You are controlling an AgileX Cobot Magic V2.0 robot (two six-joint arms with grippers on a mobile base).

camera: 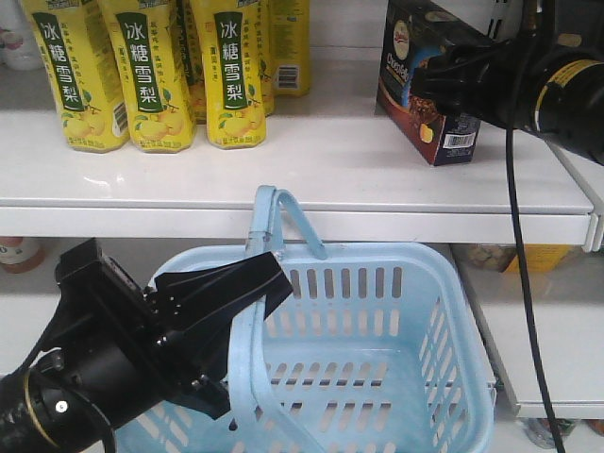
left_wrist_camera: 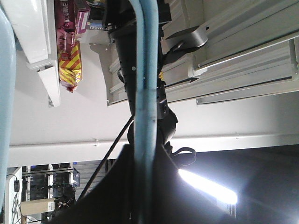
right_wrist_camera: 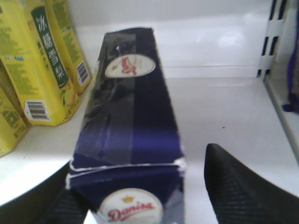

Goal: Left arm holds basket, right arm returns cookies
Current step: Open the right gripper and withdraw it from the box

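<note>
The light blue basket (camera: 396,253) hangs below the shelf, and my left gripper (camera: 236,302) is shut on one of its hoop handles (camera: 247,349). In the left wrist view that handle (left_wrist_camera: 145,93) runs straight between the dark jaws of the left gripper (left_wrist_camera: 145,186). The dark navy cookies box (camera: 444,142) rests on the top shelf at the right. My right gripper (camera: 444,80) is around its near end. In the right wrist view the cookies box (right_wrist_camera: 131,116) lies between the jaws of the right gripper (right_wrist_camera: 140,156). The right finger (right_wrist_camera: 238,191) stands clear of the box, so the gripper is open.
Yellow drink bottles (camera: 151,75) stand in a row on the white shelf (camera: 330,179), left of the box; the nearest bottle (right_wrist_camera: 32,70) stands clear of it. A slotted shelf upright (right_wrist_camera: 275,37) is at the right. A lower shelf (camera: 557,359) holds more goods.
</note>
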